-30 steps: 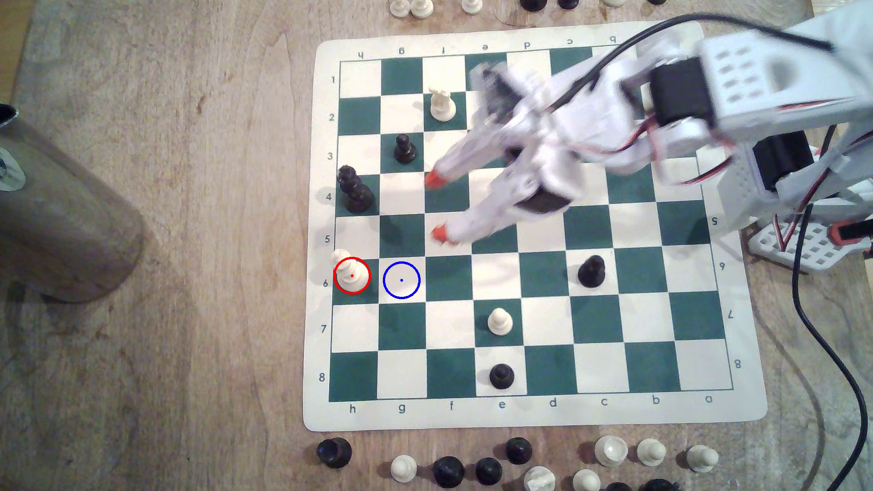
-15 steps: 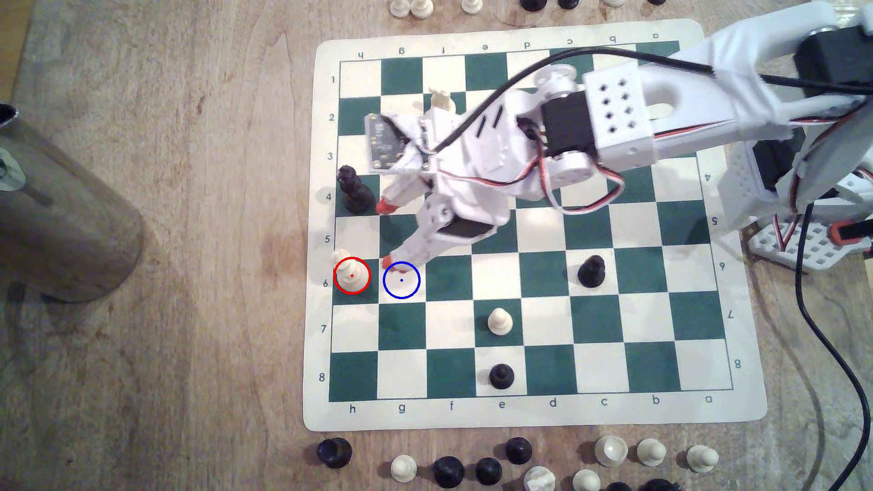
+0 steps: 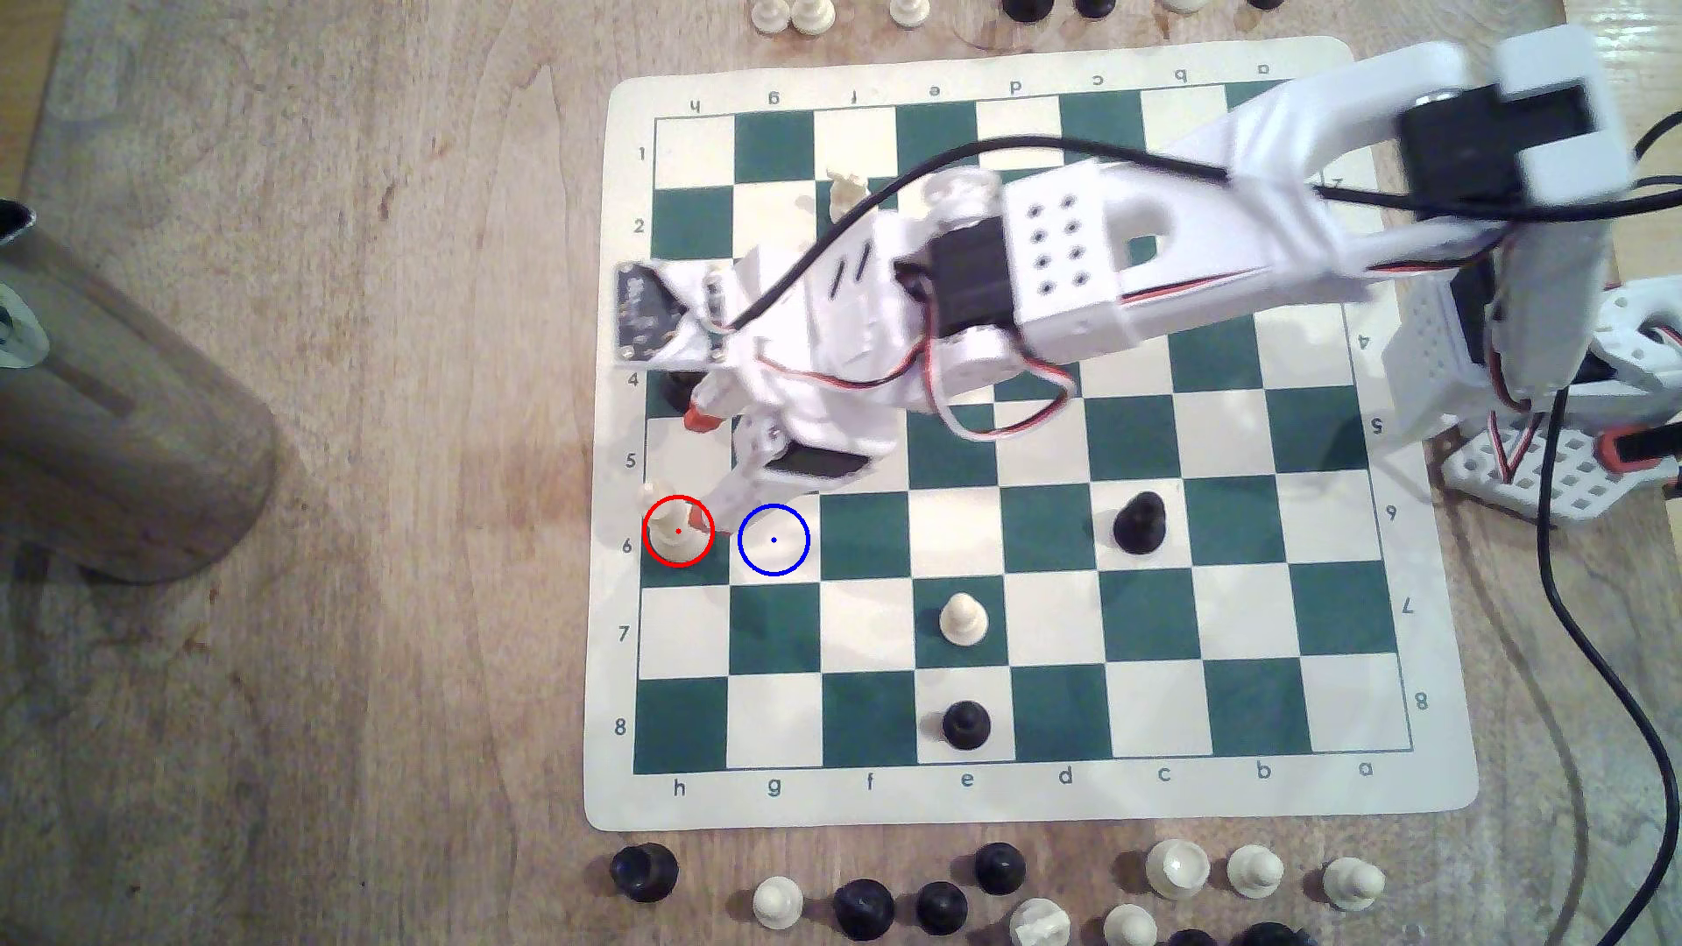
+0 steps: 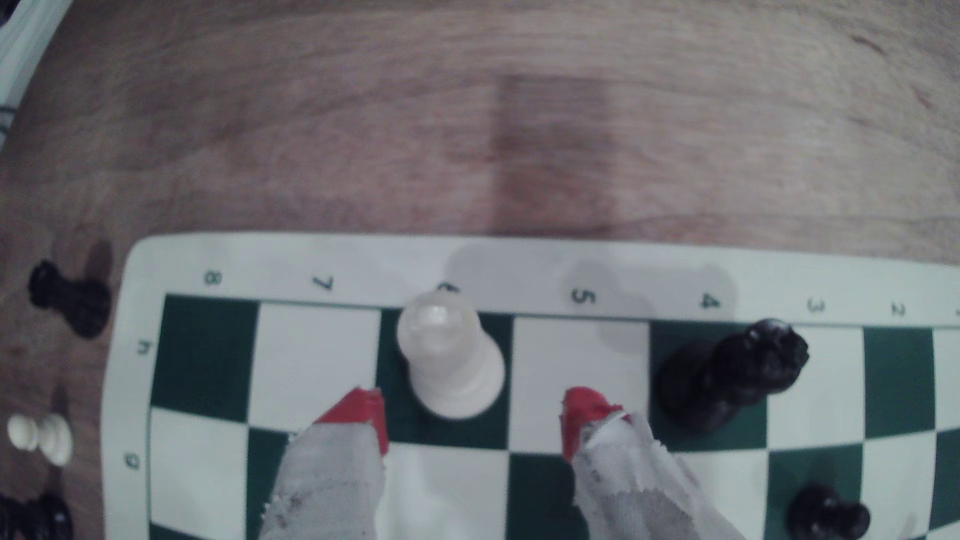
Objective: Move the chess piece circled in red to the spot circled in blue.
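The chess piece, cream-white with a rounded head, stands on the dark green square h6 inside the red ring at the board's edge on the exterior view's left. The spot, a cream square ringed in blue, lies bare one square to its right. My gripper is open, with one red fingertip at the piece's right side and the other near h4. In the wrist view the chess piece stands just ahead of the gap in my gripper, closer to one red fingertip, with nothing between the fingers.
A tall black piece stands on h4 close beside the other fingertip, and a black pawn is behind it. On the board are a cream pawn and black pawns. A cylinder lies off the board's left.
The arm has reached left across the board. The open gripper went from the middle squares over g6 to the red-ringed piece. The piece has not moved.
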